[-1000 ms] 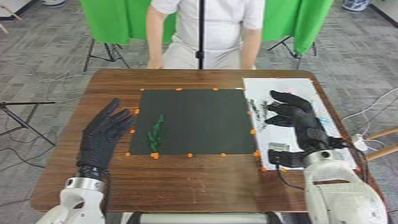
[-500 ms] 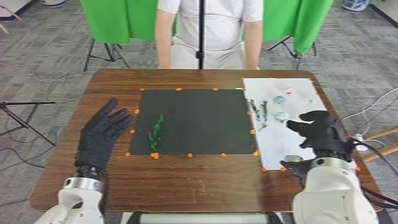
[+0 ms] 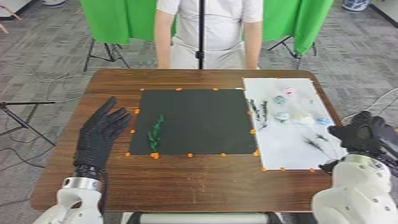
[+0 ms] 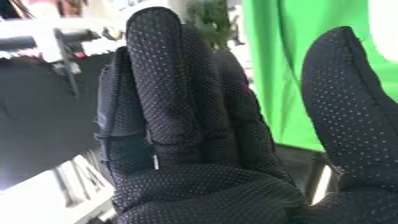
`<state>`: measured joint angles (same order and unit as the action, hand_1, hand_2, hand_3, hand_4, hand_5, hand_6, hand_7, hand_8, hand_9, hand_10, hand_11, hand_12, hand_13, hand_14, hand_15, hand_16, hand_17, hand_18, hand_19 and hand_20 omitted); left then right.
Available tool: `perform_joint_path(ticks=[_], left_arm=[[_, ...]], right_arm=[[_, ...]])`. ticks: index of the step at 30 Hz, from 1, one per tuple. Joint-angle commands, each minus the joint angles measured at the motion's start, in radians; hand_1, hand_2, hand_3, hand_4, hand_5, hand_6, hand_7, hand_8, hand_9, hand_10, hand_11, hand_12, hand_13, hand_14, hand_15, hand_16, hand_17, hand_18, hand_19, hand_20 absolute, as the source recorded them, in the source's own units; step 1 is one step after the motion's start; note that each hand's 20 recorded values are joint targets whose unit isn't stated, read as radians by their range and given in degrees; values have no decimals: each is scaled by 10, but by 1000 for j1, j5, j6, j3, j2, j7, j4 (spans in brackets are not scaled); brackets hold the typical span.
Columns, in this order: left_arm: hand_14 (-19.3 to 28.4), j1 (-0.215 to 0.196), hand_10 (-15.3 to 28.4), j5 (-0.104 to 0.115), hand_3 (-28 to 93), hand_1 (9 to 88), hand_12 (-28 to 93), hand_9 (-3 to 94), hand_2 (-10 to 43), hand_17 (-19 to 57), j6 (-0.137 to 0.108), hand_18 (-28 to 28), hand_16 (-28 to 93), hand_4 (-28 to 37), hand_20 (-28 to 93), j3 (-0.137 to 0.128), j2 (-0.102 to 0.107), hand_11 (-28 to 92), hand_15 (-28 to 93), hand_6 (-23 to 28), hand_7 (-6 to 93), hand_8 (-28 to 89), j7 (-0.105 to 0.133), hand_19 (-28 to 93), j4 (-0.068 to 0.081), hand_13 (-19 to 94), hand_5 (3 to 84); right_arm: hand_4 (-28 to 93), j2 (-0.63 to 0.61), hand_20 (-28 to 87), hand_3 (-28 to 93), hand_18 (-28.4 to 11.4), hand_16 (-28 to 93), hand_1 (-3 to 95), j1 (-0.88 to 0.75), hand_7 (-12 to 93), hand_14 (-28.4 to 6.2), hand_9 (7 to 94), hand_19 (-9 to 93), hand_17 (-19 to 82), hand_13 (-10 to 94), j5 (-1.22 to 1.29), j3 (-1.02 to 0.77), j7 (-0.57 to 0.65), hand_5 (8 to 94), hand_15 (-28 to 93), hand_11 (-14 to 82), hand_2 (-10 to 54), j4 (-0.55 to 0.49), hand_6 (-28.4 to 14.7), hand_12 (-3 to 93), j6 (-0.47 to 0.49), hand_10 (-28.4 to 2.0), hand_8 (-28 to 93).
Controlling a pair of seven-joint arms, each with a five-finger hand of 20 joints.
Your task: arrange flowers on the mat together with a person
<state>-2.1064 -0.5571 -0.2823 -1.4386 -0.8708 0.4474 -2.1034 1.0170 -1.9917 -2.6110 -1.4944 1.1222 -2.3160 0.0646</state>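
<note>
My left hand [image 3: 103,131] is at the left of the table, beside the black mat [image 3: 200,117], its fingers straight. My right hand [image 3: 362,134] is over the right edge of the white sheet [image 3: 289,145]; in the right wrist view that hand [image 4: 204,145] has straight fingers, the thumb apart, and holds nothing. A green stem [image 3: 155,133] lies on the mat's left part. On the white sheet lie dark green sprigs [image 3: 258,111], a pink flower [image 3: 289,91], pale blue flowers [image 3: 282,116], a whitish flower [image 3: 304,119] and thin dark sprigs [image 3: 314,143].
The brown table [image 3: 204,185] carries orange markers around the mat and sheet. A person sits at the table's far side, arms down. A thin dark pole [image 3: 201,45] rises there in front of a green cloth [image 3: 107,22]. Cables hang at the right edge.
My right hand has moved back and to the right, off the white sheet's middle, uncovering the flowers and sprigs there. My left hand has hardly moved. The person's arms have drawn back slightly.
</note>
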Motion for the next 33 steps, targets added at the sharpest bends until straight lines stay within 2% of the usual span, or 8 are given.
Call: perform_joint_path(ticks=[1,4,5,6,20,22,26,33], left_arm=[[230,-8,195,11,729,262,102,304,110,-92,-6,196,-48,-209,88,1,6,220,341,83,112,-94,10,471,-1,235,325],[230,-7,196,29,729,262,101,304,109,-92,8,196,-48,-209,89,1,6,220,342,83,112,-95,19,471,2,235,325],[230,-6,196,36,729,262,101,305,109,-92,2,196,-48,-209,89,6,13,220,342,82,112,-95,28,471,0,235,325],[230,-8,196,26,729,262,101,305,109,-92,2,196,-48,-208,89,3,7,220,342,82,112,-95,19,471,1,235,326],[230,-17,198,37,728,263,101,306,109,-92,-4,197,-49,-208,89,-5,15,222,343,83,111,-94,31,471,-3,236,326],[231,-18,198,34,730,262,101,306,108,-92,-2,196,-49,-207,89,-8,12,223,343,83,111,-94,28,471,-3,235,326],[231,-24,198,53,730,262,102,306,108,-92,2,196,-49,-208,89,-9,19,224,342,83,111,-94,39,470,-4,235,326],[231,-27,200,47,731,262,101,307,108,-92,1,196,-49,-207,89,-14,12,224,343,83,110,-93,36,470,-4,236,326]], right_arm=[[-250,12,-3,745,-251,88,359,15,157,-130,658,932,342,698,65,-27,35,542,574,272,-95,55,-85,123,148,-192,-134],[-253,12,-25,738,-253,88,362,30,152,-130,653,932,339,695,73,-27,35,540,567,266,-95,83,-78,121,172,-193,-134],[-253,11,-32,734,-252,88,362,39,150,-130,653,932,339,695,82,-26,37,540,565,265,-95,89,-77,121,184,-193,-134],[-252,9,-37,732,-252,88,362,41,149,-131,652,932,339,695,86,-26,39,540,565,265,-95,94,-77,122,195,-193,-133],[-245,-8,-90,714,-250,87,383,140,134,-126,667,924,333,702,113,20,38,572,545,269,-95,218,-37,123,330,-184,-131],[-245,-4,-104,711,-250,87,386,148,129,-126,666,914,328,699,147,20,53,570,540,268,-95,223,-32,122,361,-179,-130],[-245,0,-118,709,-250,89,386,166,115,-128,661,904,324,696,192,28,53,550,534,263,-95,247,-24,119,404,-179,-128],[-254,-1,-132,700,-246,87,404,190,82,-121,660,889,312,689,218,49,59,515,528,264,-95,306,-4,121,431,-169,-116]])
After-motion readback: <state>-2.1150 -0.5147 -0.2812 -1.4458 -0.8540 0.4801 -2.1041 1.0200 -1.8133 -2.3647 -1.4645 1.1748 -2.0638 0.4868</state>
